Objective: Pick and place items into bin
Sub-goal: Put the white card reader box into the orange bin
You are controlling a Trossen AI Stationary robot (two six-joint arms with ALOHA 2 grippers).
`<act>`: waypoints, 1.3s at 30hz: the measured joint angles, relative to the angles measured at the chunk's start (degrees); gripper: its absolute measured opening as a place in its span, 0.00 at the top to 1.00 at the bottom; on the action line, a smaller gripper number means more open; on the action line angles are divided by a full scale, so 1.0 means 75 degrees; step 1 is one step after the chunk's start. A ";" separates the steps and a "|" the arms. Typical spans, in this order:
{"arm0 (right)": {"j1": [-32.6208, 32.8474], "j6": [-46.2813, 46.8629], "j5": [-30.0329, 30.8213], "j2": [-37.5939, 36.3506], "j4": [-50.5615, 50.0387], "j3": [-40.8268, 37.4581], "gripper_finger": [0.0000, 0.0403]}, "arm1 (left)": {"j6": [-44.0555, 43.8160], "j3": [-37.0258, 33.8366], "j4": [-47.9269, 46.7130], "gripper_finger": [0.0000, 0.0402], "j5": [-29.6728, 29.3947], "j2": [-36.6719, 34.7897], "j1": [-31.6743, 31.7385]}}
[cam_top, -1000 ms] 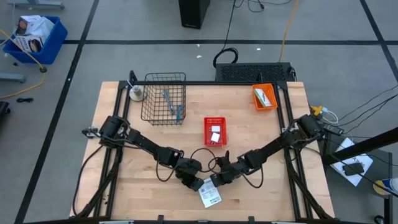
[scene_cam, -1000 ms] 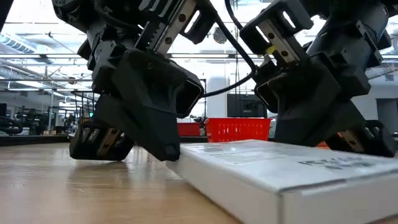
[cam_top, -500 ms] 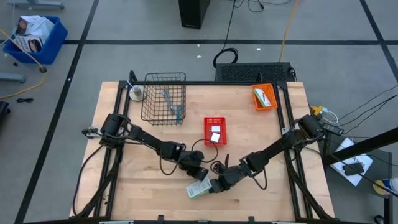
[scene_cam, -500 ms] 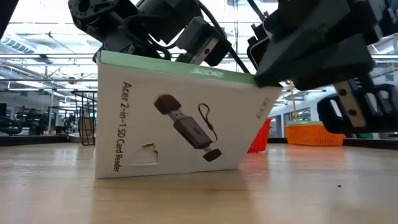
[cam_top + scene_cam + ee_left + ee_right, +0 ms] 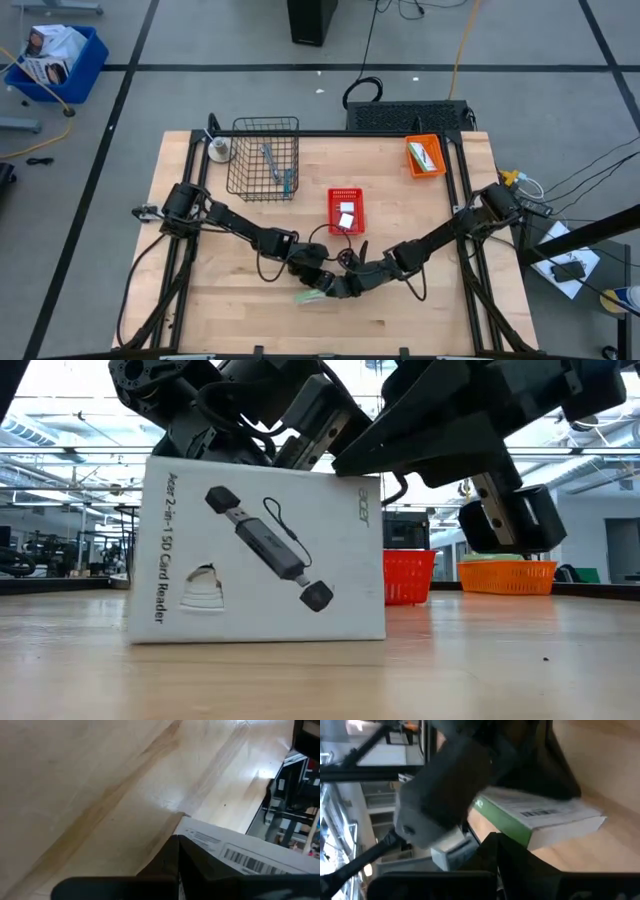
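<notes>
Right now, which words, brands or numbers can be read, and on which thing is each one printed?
"Acer 2-in-1 SD Card Reader": side of the white box, standing on edge on the table.
"acer": same box's top corner.
Barcode label on the box: too blurred to read.

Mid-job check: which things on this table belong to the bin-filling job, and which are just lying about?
Job:
- white card-reader box, standing on edge between both shut grippers, left gripper and right gripper
- red bin with two white blocks
- wire basket holding the teal stick and grey tool
- orange bin

Lying about:
- white round object at the table's corner
</notes>
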 joint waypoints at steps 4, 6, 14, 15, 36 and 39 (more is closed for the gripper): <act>0.0013 0.0030 0.0057 0.0006 -0.0005 -0.0005 1.00 | -0.0068 0.0000 0.0068 0.98 0.0040 0.0003 0.0000; 0.0016 0.0025 0.0034 0.0011 -0.0011 -0.0009 1.00 | -0.0087 0.0000 0.0073 0.96 0.0041 0.0003 0.0000; 0.0018 -0.0090 -0.0086 0.0019 -0.0325 -0.0033 1.00 | -0.0032 -0.0003 0.0105 0.99 0.0110 0.0003 -0.0012; 0.0023 -0.0120 -0.0099 0.0019 -0.0241 -0.0029 1.00 | -0.0025 -0.0003 0.0108 0.98 0.0108 0.0003 -0.0012; 0.1094 -0.0937 -0.0547 -0.0237 -0.0622 0.0254 1.00 | 0.0424 -0.0019 0.0514 0.96 0.0925 0.0022 0.0225; 0.1072 -0.0957 -0.0561 -0.0070 -0.0784 0.0245 1.00 | 0.0372 -0.0020 0.0658 0.99 0.1026 0.0026 0.0292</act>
